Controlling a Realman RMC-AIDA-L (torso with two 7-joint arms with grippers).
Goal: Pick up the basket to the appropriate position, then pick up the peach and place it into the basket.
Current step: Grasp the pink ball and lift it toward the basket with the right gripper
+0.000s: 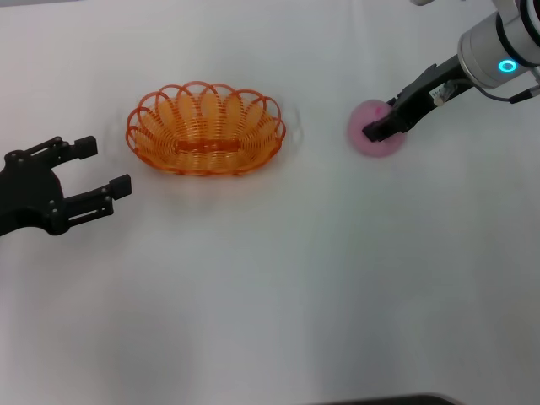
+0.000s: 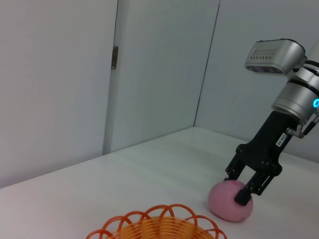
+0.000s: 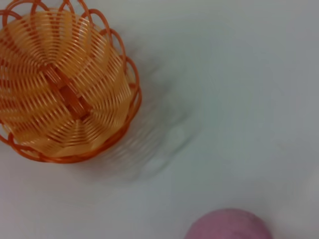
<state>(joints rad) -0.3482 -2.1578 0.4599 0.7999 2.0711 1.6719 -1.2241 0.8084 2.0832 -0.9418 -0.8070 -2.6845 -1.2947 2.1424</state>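
While the left gripper (image 1: 108,166) hovers low over the white table (image 1: 270,295) at the robot's far left, its two black fingers (image 1: 84,147) are spread apart with nothing between them, pointing toward the basket (image 1: 205,129). A clear gap of bare table separates the fingertips from the basket's nearest edge.

Moving rightward, the orange basket sits upright on the table, its looped wire rim scalloped all the way round, its inside holding nothing. From the right wrist camera its woven floor and flared sides (image 3: 65,94) show plainly, and from the left wrist camera only the top of its rim (image 2: 159,224) peeks in.

Farther right, well apart from the basket, the pink peach (image 1: 375,131) rests on the table. The right gripper (image 1: 380,126) reaches down onto it from the robot's right, arm slanting in from the upper corner. Seen from the left wrist camera, the right gripper's black fingers (image 2: 242,194) straddle the top of the peach (image 2: 230,201), one on either side and touching it, though the peach sits on the table surface. The right wrist camera catches only the peach's rounded top (image 3: 229,225).
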